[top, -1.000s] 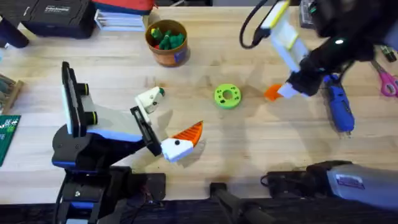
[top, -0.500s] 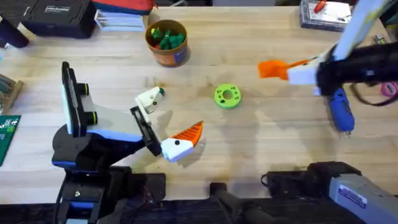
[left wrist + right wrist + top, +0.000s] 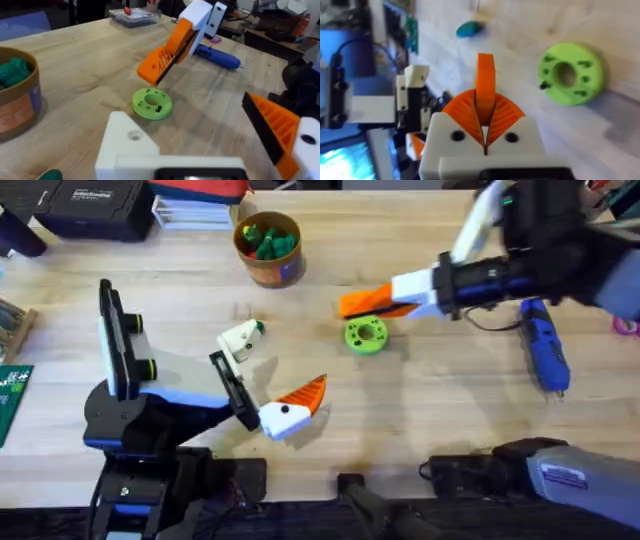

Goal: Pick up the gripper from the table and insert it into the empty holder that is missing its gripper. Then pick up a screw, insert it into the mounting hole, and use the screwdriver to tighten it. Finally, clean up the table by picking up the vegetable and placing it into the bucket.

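The right gripper [image 3: 360, 302], its orange ribbed pads clamped on a small orange ribbed plastic wedge [image 3: 485, 80], hovers just above the bright green holed disc [image 3: 366, 335].

The vegetable [image 3: 469, 29] near the holder [image 3: 415, 75] is only a blurred dark green blob, and pink-handled scissors [image 3: 630, 326] are cut off at the counter's [image 3: 420, 410] right edge.
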`<state>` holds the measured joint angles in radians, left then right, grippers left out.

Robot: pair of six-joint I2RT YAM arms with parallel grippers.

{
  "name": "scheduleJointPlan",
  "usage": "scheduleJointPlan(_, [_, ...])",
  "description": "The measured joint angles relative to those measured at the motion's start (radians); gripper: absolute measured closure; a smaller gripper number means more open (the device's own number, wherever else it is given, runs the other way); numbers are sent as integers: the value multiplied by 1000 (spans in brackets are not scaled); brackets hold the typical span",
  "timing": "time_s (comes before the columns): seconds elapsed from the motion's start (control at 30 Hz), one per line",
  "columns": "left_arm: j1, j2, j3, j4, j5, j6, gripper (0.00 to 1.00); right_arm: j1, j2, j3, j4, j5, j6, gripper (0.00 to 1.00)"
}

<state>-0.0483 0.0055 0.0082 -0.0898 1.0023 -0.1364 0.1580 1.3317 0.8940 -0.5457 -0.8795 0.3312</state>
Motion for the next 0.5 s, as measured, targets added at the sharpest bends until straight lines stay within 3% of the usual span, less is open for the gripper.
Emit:
scheduleJointPlan(0.23, [0, 0, 0, 0, 0, 0, 15, 126, 120, -2, 50, -143, 78, 989])
scheduleJointPlan(0.5, [0, 0, 0, 0, 0, 0, 15, 239, 135, -2, 288, -265, 169, 989])
